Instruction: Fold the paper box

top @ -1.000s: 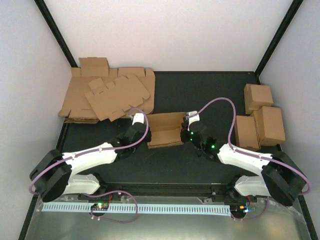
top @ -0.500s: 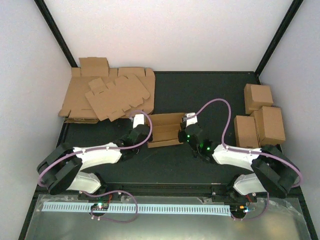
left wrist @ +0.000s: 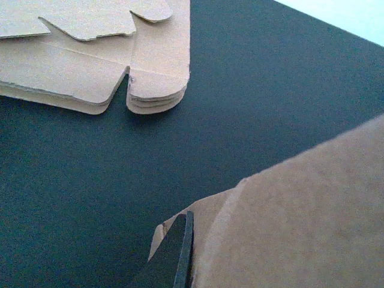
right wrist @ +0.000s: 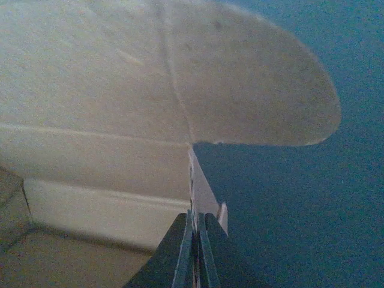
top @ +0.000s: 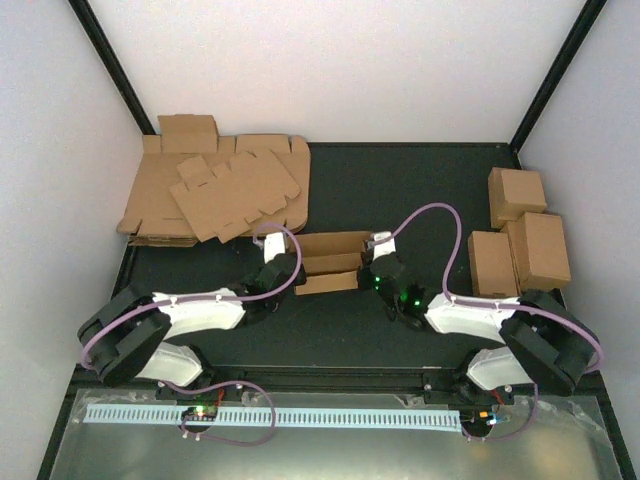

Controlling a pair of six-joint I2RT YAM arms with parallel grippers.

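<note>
Now, paper box [top: 328, 262]: centre of the dark table [top: 420, 190], half-folded, walls raised, top open, long side running 9 to 3 o'clock.
Left gripper [top: 285, 263]: at the box's 9 o'clock end, pinched shut on cardboard; one finger [left wrist: 182, 252] flat against it, the other hidden behind.
Right gripper [right wrist: 194, 240]: at the 3 o'clock end, clamped narrow on a thin cardboard edge.
Stack of flat blanks [top: 215, 190]: 10 o'clock corner.
Folded boxes [top: 520, 235]: 3 o'clock edge.

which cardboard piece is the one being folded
On the black table, look centre, between the flat cardboard stack back left and the closed boxes at right. The paper box there is the only half-formed one: an open trough with raised walls.
</note>
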